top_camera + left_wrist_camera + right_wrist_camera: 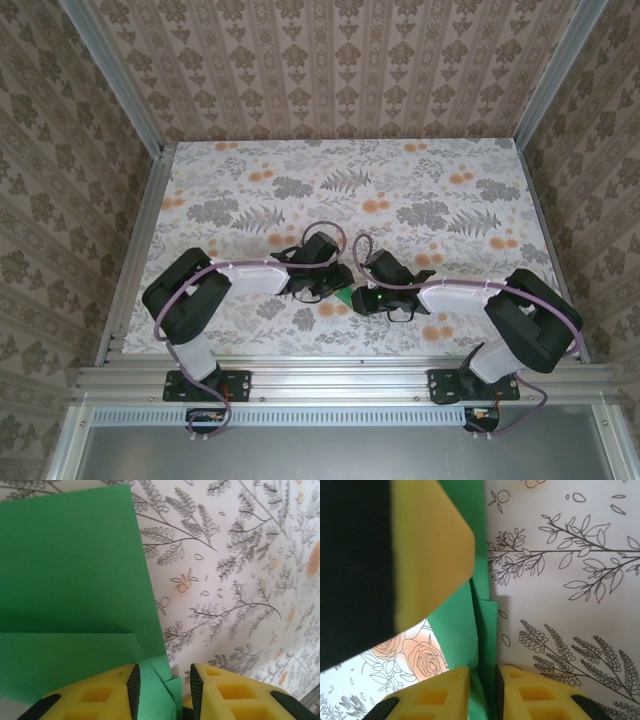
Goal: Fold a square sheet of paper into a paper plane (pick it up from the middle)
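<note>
The square sheet of paper is bright green and folded into layered flaps, lying on the floral table between the two gripper heads. In the left wrist view the paper spreads flat up and to the left. A creased flap runs back between the jaws of my left gripper, touching the left pad with a gap to the other pad. My right gripper is part open around a standing fold of the paper. A yellow finger of the left gripper hangs close in front of it. From above, left gripper and right gripper nearly meet.
The floral tabletop stretches free behind and to both sides of the grippers. An aluminium rail borders the near edge, where both arm bases are bolted. Patterned walls close in the back and sides.
</note>
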Controlling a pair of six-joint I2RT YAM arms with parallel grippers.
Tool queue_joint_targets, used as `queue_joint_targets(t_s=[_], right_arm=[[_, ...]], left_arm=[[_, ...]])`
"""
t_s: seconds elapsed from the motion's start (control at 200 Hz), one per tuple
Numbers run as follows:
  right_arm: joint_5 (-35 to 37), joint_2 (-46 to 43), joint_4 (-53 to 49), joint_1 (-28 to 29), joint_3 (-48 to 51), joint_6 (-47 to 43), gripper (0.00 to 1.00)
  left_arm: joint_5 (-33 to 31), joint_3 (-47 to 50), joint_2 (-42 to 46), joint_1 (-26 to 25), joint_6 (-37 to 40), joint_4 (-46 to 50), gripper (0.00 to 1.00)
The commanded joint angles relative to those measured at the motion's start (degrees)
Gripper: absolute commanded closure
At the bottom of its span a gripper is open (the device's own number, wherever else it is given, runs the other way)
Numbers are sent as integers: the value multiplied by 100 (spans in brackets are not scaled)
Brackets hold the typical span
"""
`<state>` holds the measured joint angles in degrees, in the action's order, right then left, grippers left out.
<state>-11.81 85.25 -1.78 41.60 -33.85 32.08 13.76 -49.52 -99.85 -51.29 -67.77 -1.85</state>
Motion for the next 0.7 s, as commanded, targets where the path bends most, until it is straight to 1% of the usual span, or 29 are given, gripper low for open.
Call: queue_joint_targets(t_s=[0.0,0.055,0.145,0.16,0.27,0.325,0.46,0.56,0.59,0.695], right_arm=[[-414,-177,96,-35,168,143,73],[-491,-343,69,-88,192,159,71],[-734,-518,8,-189,220,159,64],[-761,-688,-16,-212,217,161,64],[-798,-974,-392,-333,188,141,57],[-784,-1098,-542,-418,194,178,58],[-1006,-1204,-696,-557,153,194,58],[-1089,-1105,-804,-591,61,201,61],[-1128,-1055,-845,-600,20,211,64],[-1268,-741,-1019,-609,-155,205,69]], left_arm=[[21,74,-220,32,-54,-51,66],[39,73,-285,40,-36,-28,66],[45,52,-332,40,17,19,67],[32,43,-325,41,30,29,67],[-4,8,-290,44,113,152,67],[-14,-25,-268,45,164,204,67],[13,-100,-263,45,238,255,67],[21,-117,-263,41,263,275,67],[22,-120,-263,41,263,276,67],[33,-109,-254,41,281,284,67]])
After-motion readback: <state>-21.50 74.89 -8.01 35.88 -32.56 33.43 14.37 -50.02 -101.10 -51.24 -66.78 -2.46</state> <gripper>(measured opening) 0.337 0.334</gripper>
